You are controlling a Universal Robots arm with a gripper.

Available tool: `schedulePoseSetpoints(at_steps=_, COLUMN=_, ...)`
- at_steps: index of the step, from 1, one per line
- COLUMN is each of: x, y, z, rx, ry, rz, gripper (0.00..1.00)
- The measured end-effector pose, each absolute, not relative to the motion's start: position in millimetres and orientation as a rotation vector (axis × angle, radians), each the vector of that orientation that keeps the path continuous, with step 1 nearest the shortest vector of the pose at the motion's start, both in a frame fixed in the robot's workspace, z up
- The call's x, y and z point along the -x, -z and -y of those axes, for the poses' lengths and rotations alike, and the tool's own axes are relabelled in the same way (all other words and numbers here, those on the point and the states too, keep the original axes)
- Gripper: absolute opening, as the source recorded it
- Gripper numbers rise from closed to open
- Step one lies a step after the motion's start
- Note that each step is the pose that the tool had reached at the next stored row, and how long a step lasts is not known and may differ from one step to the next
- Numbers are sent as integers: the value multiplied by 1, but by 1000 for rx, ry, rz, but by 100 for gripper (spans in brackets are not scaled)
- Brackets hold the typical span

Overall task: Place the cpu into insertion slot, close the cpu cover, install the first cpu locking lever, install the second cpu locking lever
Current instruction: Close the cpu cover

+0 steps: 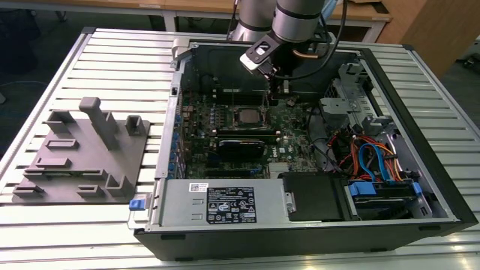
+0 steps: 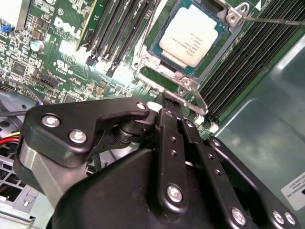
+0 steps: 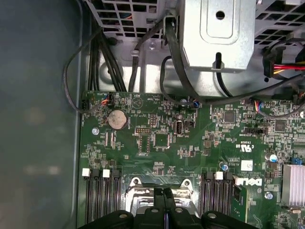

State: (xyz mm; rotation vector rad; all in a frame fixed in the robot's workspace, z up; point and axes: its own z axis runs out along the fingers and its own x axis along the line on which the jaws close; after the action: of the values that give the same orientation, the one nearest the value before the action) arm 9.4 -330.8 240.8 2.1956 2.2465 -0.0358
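The cpu (image 2: 189, 34), a flat square chip with a silver-grey top, lies in the insertion slot (image 1: 234, 109) on the green board; in the exterior view the cpu (image 1: 248, 116) shows inside the open computer case. The cpu cover (image 2: 143, 64), a thin silver frame, lies around the chip. A thin metal lever rod (image 2: 276, 20) runs off from one corner of the frame. My gripper (image 2: 165, 98) is shut with nothing visible between its black fingers, its tips at the edge of the cover frame. In the first wrist view the gripper (image 3: 164, 192) meets that same frame edge.
Long black memory slots (image 2: 119, 28) flank the socket on both sides. A metal drive cage (image 3: 217, 33) and loose cables (image 1: 367, 157) stand beyond the board. The case walls (image 1: 174, 112) surround the work area. A grey fixture plate (image 1: 82, 152) sits on the slatted table at the exterior view's left.
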Motion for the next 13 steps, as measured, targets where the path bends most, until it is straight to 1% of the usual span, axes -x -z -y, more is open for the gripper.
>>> schedulePoseSetpoints(at_steps=13, x=-5, y=-240, z=331, rx=-2193, ry=37, rz=-2248, gripper=10)
